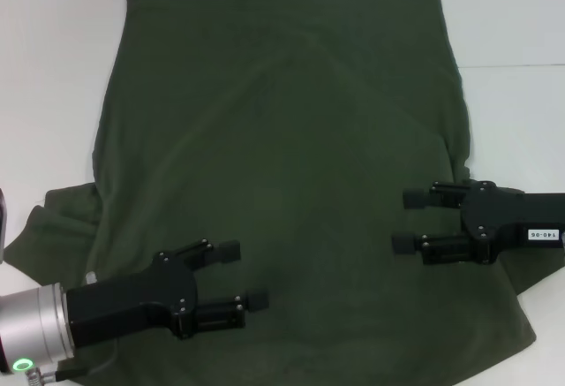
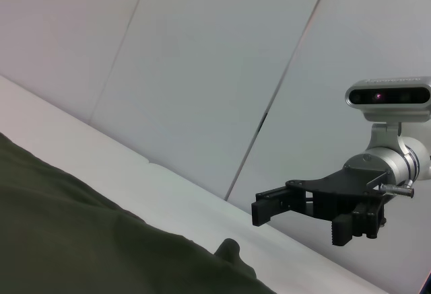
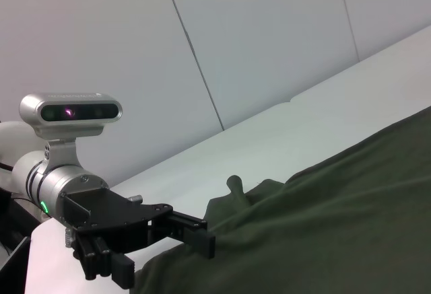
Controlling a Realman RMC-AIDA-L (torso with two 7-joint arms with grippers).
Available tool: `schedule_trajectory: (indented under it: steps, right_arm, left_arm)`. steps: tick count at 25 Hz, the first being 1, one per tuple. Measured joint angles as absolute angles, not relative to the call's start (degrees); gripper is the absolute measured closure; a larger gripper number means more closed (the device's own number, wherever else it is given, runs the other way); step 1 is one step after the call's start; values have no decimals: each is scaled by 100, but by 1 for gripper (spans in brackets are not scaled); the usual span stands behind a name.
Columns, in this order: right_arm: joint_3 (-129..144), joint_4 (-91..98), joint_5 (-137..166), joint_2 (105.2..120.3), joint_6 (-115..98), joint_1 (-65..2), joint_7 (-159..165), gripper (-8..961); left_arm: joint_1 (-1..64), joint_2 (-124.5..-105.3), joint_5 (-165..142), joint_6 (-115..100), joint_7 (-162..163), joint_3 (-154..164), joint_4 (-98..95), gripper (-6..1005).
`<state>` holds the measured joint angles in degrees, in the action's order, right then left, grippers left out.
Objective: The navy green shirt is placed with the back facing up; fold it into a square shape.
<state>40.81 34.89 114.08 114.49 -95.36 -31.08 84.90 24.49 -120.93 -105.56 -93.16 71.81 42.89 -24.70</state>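
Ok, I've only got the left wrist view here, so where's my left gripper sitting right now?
Observer: The left gripper is over the near left part of the navy green shirt, jaws open.
Operator: Is anything folded yet?
Observer: No. The head view shows it spread flat, plain side up, with both sleeves out at the near end.
Operator: And where is the right gripper over the shirt?
Observer: The right gripper is at the shirt's right edge, fingers pointing inward toward the middle.
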Motion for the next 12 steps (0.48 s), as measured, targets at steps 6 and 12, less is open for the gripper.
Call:
schedule_trajectory:
  steps: [6,12]
  right_arm:
    - [4065,3489,11408,11452,-9536,-3111,8488,39]
    - [4058,3489,11408,11454,-9536,-3111,8490,39]
  left_arm:
    - [2459,-12093,-10556,-9316,7181,4286,-2470,65]
    - [2461,-12093,-10552,-9316,7181,4275,-2470,66]
